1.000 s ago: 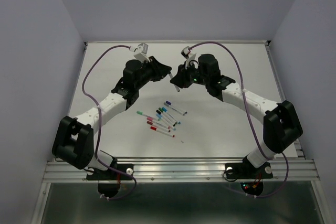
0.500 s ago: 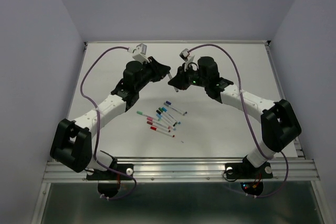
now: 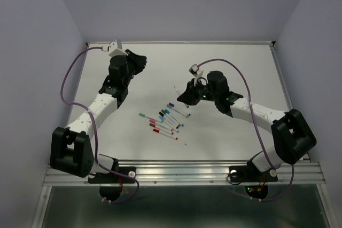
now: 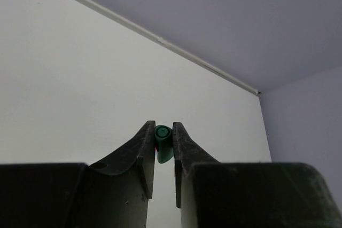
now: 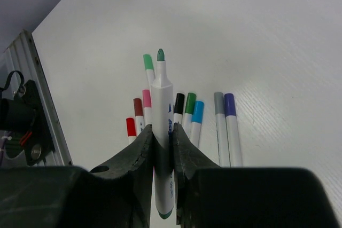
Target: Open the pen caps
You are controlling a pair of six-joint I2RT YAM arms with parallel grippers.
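Green cap (image 4: 163, 143) pinched, uncapped pen (image 5: 161, 111) gripped

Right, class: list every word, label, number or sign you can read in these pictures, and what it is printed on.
No text can be read.
Blue print on the barrel of the pen in the right gripper: too blurred to read.
The other pens on the table: too small to tell.

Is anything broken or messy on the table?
Nothing looks broken or spilled. The pen in the right hand has a bare green tip, and a green cap is pinched in the left hand. The other pens lie loosely bunched.
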